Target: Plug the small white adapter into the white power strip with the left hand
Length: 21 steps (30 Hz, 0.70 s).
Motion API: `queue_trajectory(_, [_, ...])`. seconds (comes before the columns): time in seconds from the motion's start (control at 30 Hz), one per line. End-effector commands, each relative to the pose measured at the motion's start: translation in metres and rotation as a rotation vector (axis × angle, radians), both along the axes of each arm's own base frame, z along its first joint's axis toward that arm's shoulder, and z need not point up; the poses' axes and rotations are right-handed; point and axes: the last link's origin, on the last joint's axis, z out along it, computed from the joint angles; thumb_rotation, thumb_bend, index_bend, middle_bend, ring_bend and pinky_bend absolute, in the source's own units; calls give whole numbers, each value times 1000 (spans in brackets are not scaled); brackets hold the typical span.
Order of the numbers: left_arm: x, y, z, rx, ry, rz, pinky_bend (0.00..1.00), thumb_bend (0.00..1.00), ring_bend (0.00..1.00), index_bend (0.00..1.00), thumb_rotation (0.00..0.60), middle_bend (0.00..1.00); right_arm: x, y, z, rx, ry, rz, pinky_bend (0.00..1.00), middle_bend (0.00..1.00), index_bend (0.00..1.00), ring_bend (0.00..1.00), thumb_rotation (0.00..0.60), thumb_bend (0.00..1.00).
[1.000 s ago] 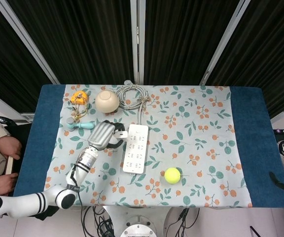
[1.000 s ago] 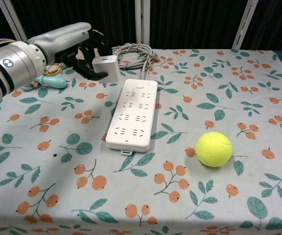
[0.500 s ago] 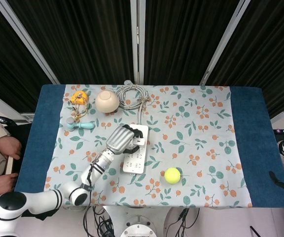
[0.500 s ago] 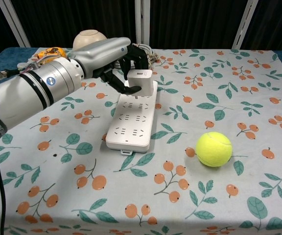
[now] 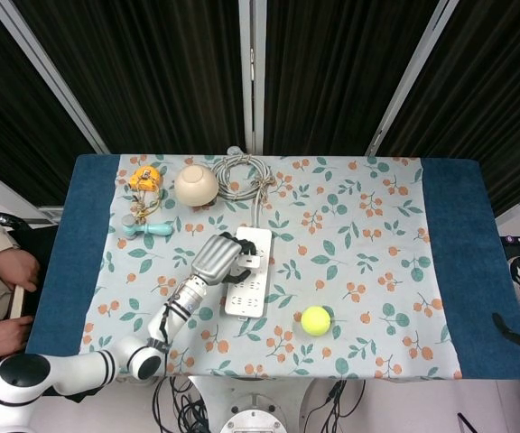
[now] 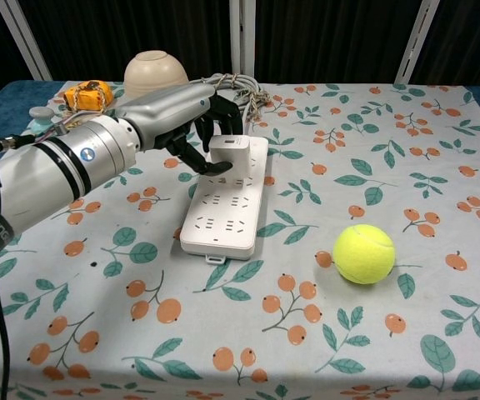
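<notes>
Fingers (image 6: 192,133) of left hand (image 6: 186,117) grasp boxy white adapter (image 6: 227,153) | on flat rectangular power strip (image 6: 223,208)

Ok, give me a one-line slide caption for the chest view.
The left hand holds the small white adapter on the far end of the white power strip, tennis ball nearby.

light: bright, even overhead | shadows: soft; faint | focus: seemingly sharp
</notes>
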Motion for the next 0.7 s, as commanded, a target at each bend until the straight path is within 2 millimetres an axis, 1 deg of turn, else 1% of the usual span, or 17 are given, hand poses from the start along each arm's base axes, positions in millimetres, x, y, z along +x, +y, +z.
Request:
queue_trajectory(0.03, [0,0,0,-3,2,2,377,472,501,640,600,679,0,0,0,-1,-1,1,70,160,1,0,600,154])
queue_trajectory(0.7, [-2,2,-4,-11,7,7,377,471,501,640,600,677,0,-1,0,-3,0,-6,70,162,1,0,600,155])
